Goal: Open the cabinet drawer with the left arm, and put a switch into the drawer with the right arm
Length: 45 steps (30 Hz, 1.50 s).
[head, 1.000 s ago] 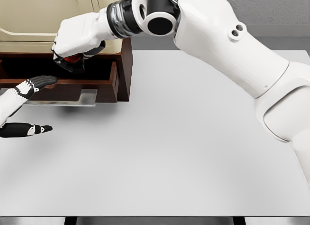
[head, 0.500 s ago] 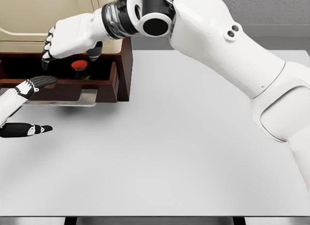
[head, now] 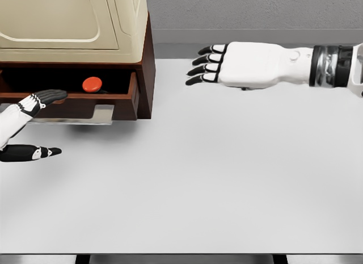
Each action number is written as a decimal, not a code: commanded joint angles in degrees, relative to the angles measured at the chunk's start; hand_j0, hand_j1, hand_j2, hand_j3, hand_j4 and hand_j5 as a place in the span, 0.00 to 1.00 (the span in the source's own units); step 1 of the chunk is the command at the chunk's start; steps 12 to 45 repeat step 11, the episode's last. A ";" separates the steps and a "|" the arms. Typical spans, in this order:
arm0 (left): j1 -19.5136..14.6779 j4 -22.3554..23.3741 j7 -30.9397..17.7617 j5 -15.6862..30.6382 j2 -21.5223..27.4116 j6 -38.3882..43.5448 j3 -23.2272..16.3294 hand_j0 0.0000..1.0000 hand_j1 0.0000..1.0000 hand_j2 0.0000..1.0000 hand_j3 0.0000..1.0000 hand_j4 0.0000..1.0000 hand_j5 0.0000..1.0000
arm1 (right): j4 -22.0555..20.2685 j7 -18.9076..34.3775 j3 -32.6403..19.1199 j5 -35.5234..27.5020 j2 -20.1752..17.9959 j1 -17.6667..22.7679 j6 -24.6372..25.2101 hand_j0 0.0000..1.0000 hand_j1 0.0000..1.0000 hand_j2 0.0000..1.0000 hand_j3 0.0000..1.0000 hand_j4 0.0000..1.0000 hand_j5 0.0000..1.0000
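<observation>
White left hand, fingers spread, at the pulled-out dark brown wooden cabinet drawer near the table's far left corner. Inside: red-capped switch, likely light, rigid, graspable by its button. Further right, empty right hand, fingers extended. Pale grey matte tabletop.

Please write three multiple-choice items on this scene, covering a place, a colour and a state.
1. Where is the switch? A on the table; B in the drawer; C in the right hand.
2. What colour is the switch's button? A red; B blue; C green.
3. How is the right hand? A shut on the switch; B open, holding nothing; C gripping the drawer.

B: it sits inside the open drawer.
A: its top shows red.
B: the fingers are spread above the table, apart from the cabinet.
</observation>
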 commanded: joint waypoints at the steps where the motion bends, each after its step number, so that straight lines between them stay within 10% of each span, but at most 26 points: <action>1: 0.00 -0.01 0.03 0.43 0.05 0.10 -0.02 1.00 1.00 1.00 1.00 1.00 1.00 | -1.17 -0.04 -4.98 -0.99 -4.94 0.35 0.21 1.00 1.00 1.00 1.00 1.00 1.00; 10: 0.18 -0.01 0.03 0.43 -0.30 0.10 0.16 1.00 1.00 1.00 1.00 1.00 1.00 | -1.08 -0.04 -4.89 -0.73 -4.68 6.77 0.21 1.00 1.00 1.00 1.00 1.00 1.00; 45: 0.26 -0.01 0.03 0.43 -0.30 0.10 0.16 1.00 1.00 1.00 1.00 1.00 1.00 | -1.08 -0.04 -4.89 -0.82 -4.68 6.86 0.21 1.00 1.00 1.00 1.00 1.00 1.00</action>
